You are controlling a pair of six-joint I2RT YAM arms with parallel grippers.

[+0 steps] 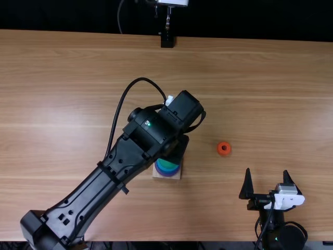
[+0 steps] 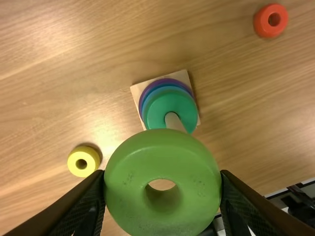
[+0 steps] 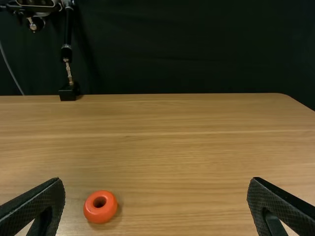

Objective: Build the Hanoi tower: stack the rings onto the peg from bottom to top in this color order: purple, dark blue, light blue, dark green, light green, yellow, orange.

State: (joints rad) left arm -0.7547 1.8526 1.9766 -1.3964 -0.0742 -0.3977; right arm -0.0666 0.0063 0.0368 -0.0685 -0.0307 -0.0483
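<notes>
Left arm [image 1: 83, 195] showing all black, blocky links, small dark squares, a green light [image 1: 148, 123], thick black cable [image 1: 115, 120] curving outside. Right arm [image 1: 285, 237] showing black too, thin cables; right gripper [image 1: 267, 171] wearing a white bracket [image 1: 287, 200], black tapering fingers [image 3: 280, 200] showing mesh texture.

You can read no text, label, brand, number or sign here.
</notes>
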